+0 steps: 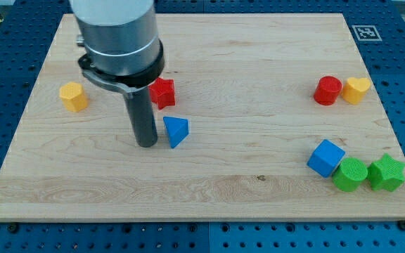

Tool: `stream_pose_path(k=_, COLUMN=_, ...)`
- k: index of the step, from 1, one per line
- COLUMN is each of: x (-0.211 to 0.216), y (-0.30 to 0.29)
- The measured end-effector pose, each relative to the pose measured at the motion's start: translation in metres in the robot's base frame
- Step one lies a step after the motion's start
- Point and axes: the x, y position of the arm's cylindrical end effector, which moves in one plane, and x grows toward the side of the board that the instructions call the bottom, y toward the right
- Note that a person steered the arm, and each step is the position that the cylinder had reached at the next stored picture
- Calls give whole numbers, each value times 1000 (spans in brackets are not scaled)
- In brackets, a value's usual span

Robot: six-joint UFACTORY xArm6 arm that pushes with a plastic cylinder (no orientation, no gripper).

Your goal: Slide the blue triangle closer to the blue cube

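The blue triangle (176,131) lies on the wooden board left of centre. The blue cube (325,157) sits at the view's lower right, far from the triangle. My tip (146,143) is on the board just to the left of the blue triangle, almost touching its left side. The rod rises from there to the grey arm body at the view's top left.
A red star-like block (163,92) sits just above the triangle, partly behind the arm. A yellow block (74,96) is at the left. A red cylinder (328,91) and a yellow heart (357,90) are at the right. A green cylinder (351,173) and a green star (387,173) stand beside the blue cube.
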Motion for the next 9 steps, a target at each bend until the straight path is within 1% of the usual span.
stream_pose_path(k=1, x=0, y=-6)
stream_pose_path(k=2, x=-15, y=-6)
stream_pose_path(k=3, x=-16, y=-6)
stream_pose_path(k=4, x=-13, y=12)
stream_pose_path(k=9, x=-13, y=211)
